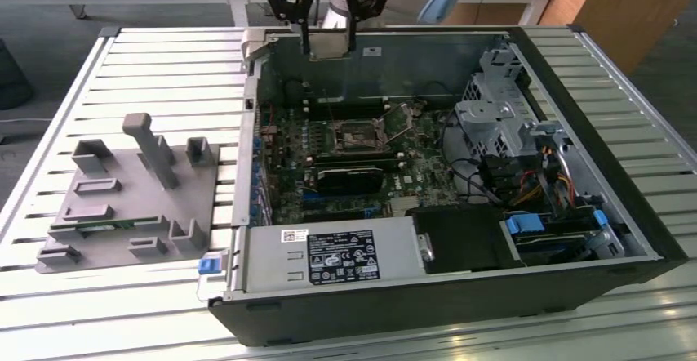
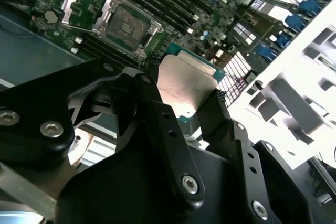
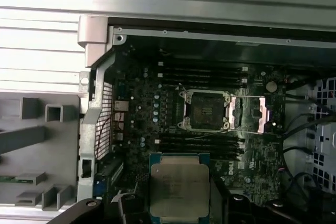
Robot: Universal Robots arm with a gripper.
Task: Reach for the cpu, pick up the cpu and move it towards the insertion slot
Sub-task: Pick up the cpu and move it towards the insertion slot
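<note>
The gripper is clamped on the cpu, its black fingers pressing the chip's opposite edges; in the first wrist view the cpu shows a flat silvery lid with a greenish rim. In the exterior view the gripper hangs high over the far wall of the computer case, with open air all around it and the case's top fully open beneath.

Below and beyond the chip lies the green motherboard. The insertion slot sits well apart from the cpu, at about 12 o'clock from it in the first wrist view: a dark square centre inside a silvery frame, its metal load plate swung open at 3 o'clock of the socket. Long black memory slots run in rows on both sides of the socket. In the exterior view a long black card lies just at 6 o'clock of the insertion slot, and bundled cables crowd the drive cage at 3 o'clock.

Outside the case, at 9 o'clock, a grey plastic fixture with upright posts rests on the ribbed metal table.
</note>
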